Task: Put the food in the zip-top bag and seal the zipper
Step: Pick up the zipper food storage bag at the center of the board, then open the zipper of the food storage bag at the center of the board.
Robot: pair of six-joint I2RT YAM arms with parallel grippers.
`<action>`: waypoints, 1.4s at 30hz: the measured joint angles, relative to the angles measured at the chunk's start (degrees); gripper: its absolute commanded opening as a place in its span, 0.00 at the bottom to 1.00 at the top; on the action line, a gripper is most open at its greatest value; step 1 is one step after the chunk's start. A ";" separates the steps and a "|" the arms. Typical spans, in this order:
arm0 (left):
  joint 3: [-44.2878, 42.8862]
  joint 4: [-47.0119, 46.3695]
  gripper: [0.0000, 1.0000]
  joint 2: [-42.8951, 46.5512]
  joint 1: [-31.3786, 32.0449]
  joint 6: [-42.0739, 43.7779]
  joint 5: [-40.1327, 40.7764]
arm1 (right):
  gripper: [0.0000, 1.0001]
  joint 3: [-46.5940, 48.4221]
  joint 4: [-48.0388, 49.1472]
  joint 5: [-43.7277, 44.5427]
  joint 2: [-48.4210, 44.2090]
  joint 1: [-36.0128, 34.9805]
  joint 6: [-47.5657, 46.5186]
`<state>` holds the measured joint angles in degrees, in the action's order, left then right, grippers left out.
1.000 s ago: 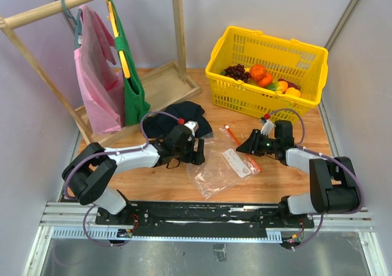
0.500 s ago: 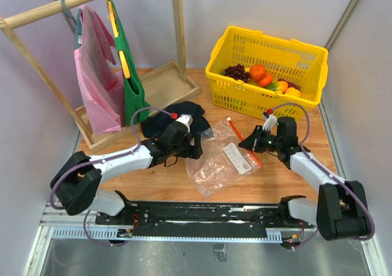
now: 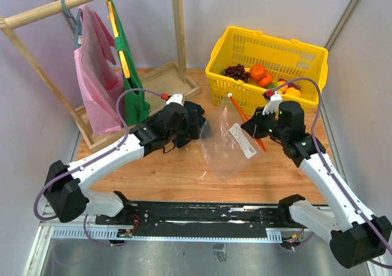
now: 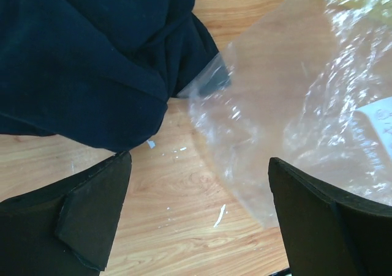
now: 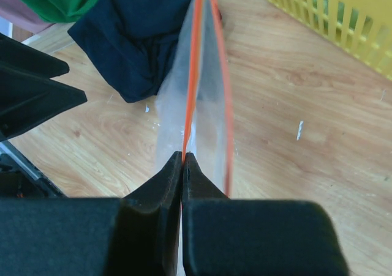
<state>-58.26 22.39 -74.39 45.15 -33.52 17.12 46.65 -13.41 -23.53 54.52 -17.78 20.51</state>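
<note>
Over the surface (image 3: pixel 171 178), your right gripper (image 5: pixel 184 155) is pinching the zipper (image 5: pixel 192 74) to hold the bag (image 3: pixel 223 153) up; left gripper (image 4: pixel 199 187) is hovering spread.

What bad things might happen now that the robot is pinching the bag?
The right hand pinches only the thin zipper, so the bag might slip out. The open left hand hovers by the cloth, right where the bag's corner overlaps it, so it might grab cloth instead.
</note>
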 measured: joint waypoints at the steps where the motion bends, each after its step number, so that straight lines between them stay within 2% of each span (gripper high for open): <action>1: -0.81 1.01 0.99 0.02 0.00 -0.20 0.39 | 0.01 1.77 -1.44 2.05 -0.02 -1.44 -0.96; 13: -3.13 10.56 0.99 7.28 0.00 -4.66 3.34 | 0.01 15.85 -9.25 26.80 0.68 -18.34 -10.58; 21: -2.64 8.07 0.99 12.13 0.00 -11.08 3.26 | 0.01 14.34 -7.13 41.11 3.91 -30.18 -14.47; 27: -1.09 3.30 0.97 12.79 0.00 -18.95 0.00 | 0.01 8.09 -2.12 46.90 7.10 -37.00 -14.19; 35: 4.37 -2.54 0.96 11.63 0.00 -28.61 -5.77 | 0.01 5.38 4.13 48.59 10.01 -41.88 -10.62; 42: 6.36 -4.52 0.86 10.73 0.00 -33.92 -7.96 | 0.01 5.29 7.72 49.16 11.91 -43.69 -6.91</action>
<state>-51.90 17.87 -63.66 45.15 -67.44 9.17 51.94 -5.69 25.63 66.43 -61.47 13.61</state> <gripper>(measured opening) 0.891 0.013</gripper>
